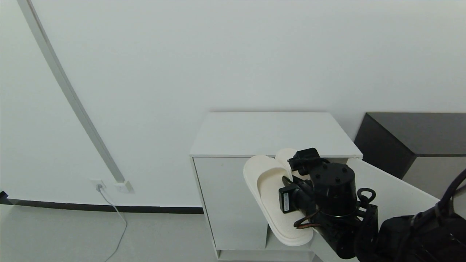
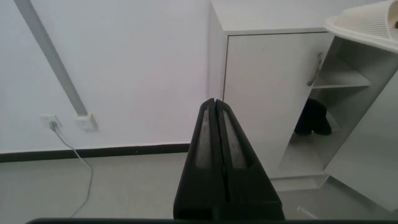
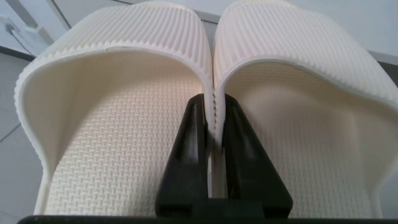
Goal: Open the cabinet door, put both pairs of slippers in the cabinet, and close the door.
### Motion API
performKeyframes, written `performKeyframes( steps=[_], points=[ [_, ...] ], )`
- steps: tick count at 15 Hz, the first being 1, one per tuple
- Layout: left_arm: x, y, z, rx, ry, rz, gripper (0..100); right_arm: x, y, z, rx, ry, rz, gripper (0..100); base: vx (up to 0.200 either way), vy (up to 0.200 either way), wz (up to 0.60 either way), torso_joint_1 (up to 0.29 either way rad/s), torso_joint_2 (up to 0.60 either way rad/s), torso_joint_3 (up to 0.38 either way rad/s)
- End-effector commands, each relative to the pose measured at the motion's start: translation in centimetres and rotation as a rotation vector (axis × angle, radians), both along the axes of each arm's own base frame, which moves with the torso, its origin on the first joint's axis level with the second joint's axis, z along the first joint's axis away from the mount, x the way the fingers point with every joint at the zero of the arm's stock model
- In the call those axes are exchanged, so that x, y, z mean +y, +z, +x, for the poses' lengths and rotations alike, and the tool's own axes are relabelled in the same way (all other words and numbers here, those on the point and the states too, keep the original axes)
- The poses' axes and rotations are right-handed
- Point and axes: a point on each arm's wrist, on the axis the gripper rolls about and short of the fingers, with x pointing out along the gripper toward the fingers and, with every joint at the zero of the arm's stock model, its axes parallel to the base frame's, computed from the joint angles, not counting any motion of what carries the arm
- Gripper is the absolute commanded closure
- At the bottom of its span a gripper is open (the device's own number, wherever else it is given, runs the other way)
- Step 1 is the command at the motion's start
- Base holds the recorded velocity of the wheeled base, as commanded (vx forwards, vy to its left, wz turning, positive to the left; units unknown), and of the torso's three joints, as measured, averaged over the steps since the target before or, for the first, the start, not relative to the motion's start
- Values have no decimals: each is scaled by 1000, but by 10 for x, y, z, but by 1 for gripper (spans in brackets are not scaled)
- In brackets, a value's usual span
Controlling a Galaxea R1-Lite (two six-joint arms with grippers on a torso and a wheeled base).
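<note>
Pinching cream slippers (image 3: 118, 124), right claw (image 3: 213, 106) by open cabinet (image 1: 269, 133), dark item (image 2: 314, 118) inside

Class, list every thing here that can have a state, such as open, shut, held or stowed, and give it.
Right cabinet door: open, swung out.
Left cabinet door: shut.
White slippers: held together, outside the cabinet.
Dark slippers: stowed inside the cabinet, below the shelf.
Right gripper: jaws shut on the white slippers.
Left gripper: jaws shut, empty.
</note>
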Motion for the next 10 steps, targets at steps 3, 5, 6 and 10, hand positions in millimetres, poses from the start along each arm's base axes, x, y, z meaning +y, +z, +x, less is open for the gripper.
performKeyframes(
  steps=[3,5,6,10],
  points=[
    [0,0,0,1,0,0,100,0,0,-2,-2,4,2,100,0,-200,0,6,1,4],
    [0,0,0,1,0,0,100,0,0,-2,-8,4,9,100,0,-200,0,0,2,2],
    [0,0,0,1,0,0,100,0,0,-2,-10,4,11,100,0,-200,0,2,2,2],
    [0,0,0,1,5,-2,100,2,-2,-5,-2,20,9,100,0,0,0,0,0,0]
  ],
)
